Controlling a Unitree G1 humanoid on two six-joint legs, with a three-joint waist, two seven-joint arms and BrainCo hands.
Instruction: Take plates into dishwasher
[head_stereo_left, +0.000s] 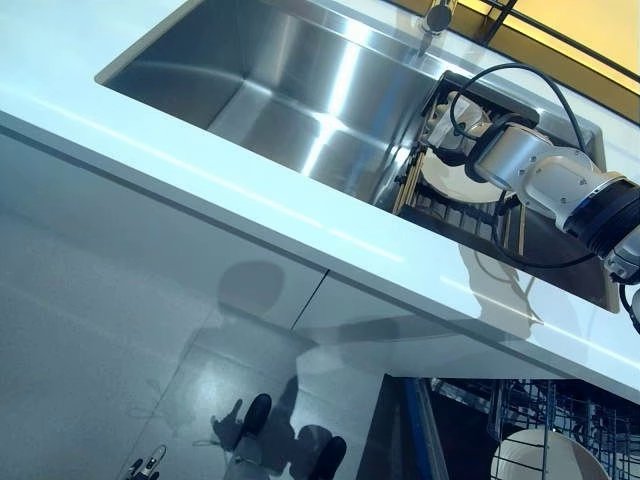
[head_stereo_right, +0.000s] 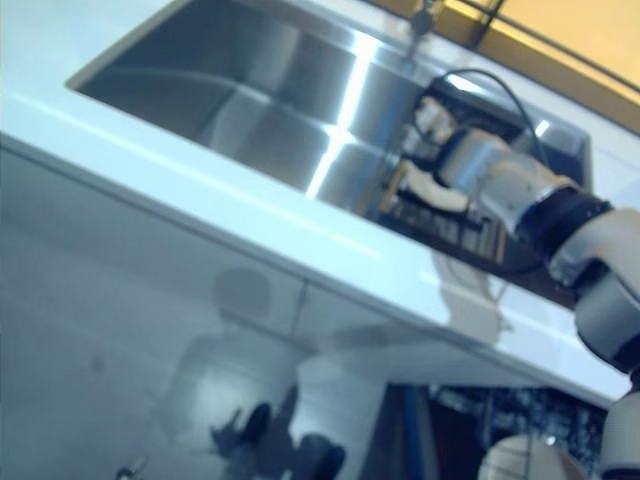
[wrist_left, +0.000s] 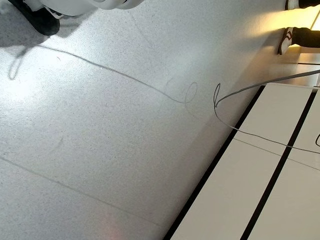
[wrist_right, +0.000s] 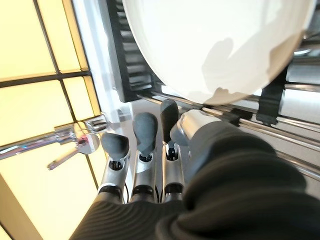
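My right hand (wrist_right: 165, 150) reaches into the dish rack (head_stereo_left: 470, 215) in the steel sink (head_stereo_left: 290, 90), fingers straight beside a smooth round white plate (wrist_right: 210, 45) lying there, thumb in view. Another plate (head_stereo_left: 545, 455), cut off, sits in the dishwasher rack (head_stereo_left: 520, 400) below.

A round white plate (head_stereo_left: 450, 180) lies in the dark slatted rack (head_stereo_left: 455, 215), in the right part of the steel sink basin (head_stereo_left: 290, 90). Both sit in the white surface (head_stereo_left: 200, 170). Another round white plate (head_stereo_left: 545, 455) sits in the wire dishwasher rack (head_stereo_left: 520, 410) below.
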